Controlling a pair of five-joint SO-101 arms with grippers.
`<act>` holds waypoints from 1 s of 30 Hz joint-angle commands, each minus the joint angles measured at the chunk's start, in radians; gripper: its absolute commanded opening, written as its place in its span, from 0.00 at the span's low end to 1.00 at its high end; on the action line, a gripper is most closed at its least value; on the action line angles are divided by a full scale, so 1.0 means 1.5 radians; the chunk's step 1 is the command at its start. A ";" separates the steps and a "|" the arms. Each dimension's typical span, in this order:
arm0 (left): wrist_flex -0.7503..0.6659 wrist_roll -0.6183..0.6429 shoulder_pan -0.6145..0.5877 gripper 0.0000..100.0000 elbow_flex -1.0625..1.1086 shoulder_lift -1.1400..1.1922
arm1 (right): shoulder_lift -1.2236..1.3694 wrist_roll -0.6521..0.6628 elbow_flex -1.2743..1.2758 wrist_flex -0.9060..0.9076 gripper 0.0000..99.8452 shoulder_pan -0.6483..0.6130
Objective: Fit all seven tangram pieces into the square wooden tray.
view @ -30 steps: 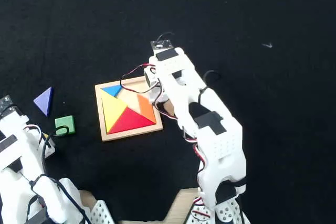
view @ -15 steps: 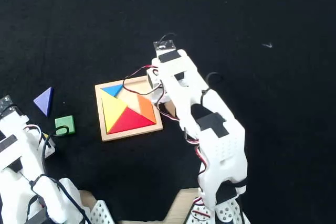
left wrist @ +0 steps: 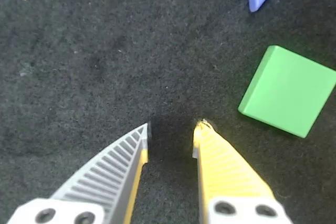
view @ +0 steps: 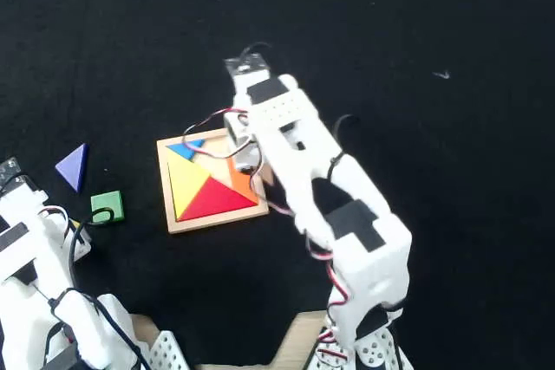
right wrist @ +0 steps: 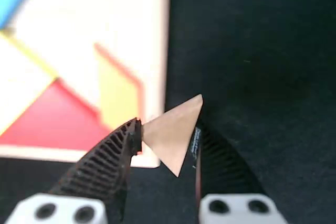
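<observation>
The square wooden tray [view: 171, 214] lies left of centre and holds a blue triangle [view: 181, 150], a yellow triangle [view: 185, 182], a red triangle [view: 217, 202] and an orange piece [view: 240, 176]. The right arm [view: 290, 140] leans over the tray's right side. In its wrist view my right gripper [right wrist: 167, 129] is shut on a pale tan triangle [right wrist: 172, 129], held above the tray's rim [right wrist: 164, 35] near a corner. A purple triangle [view: 72, 165] and a green square [view: 107, 206] lie on the cloth left of the tray. My left gripper [left wrist: 172, 132] is open just above the cloth beside the green square [left wrist: 289, 90].
Black cloth covers the table. The left arm [view: 35, 249] sits at the lower left corner, close to the green square. Wide free cloth lies to the right of the right arm and behind the tray.
The right arm has swung left, further over the tray's right edge, with the tan triangle in its gripper. The left arm has stayed still.
</observation>
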 commanded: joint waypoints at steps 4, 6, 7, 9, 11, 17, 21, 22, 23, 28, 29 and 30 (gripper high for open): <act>-0.011 0.003 0.008 0.15 -0.003 -0.015 | -0.040 0.008 -0.065 0.004 0.08 -0.072; -0.011 0.003 0.008 0.15 -0.003 -0.015 | -0.019 0.007 -0.096 0.004 0.08 -0.091; -0.011 0.003 0.008 0.15 -0.003 -0.015 | -0.003 0.007 -0.111 0.004 0.08 -0.098; -0.011 0.003 0.008 0.15 -0.003 -0.015 | 0.035 0.006 -0.148 0.004 0.08 -0.108; -0.011 0.003 0.008 0.15 -0.003 -0.015 | 0.080 -0.011 -0.188 0.011 0.08 -0.110; -0.011 0.003 0.008 0.15 -0.003 -0.015 | 0.196 -0.055 -0.317 0.078 0.09 -0.111; -0.011 0.003 0.008 0.15 -0.003 -0.015 | 0.237 -0.057 -0.379 0.107 0.09 -0.111; -0.011 0.003 0.008 0.15 -0.003 -0.015 | 0.245 -0.057 -0.387 0.110 0.10 -0.113; -0.011 0.003 0.008 0.15 -0.003 -0.015 | 0.251 -0.058 -0.395 0.115 0.11 -0.116; -0.011 0.003 0.008 0.15 -0.003 -0.015 | 0.269 -0.054 -0.407 0.126 0.20 -0.134; -0.011 0.003 0.008 0.15 -0.003 -0.015 | 0.270 -0.054 -0.407 0.126 0.19 -0.137; -0.011 0.003 0.008 0.15 -0.003 -0.015 | 0.270 -0.054 -0.407 0.126 0.19 -0.138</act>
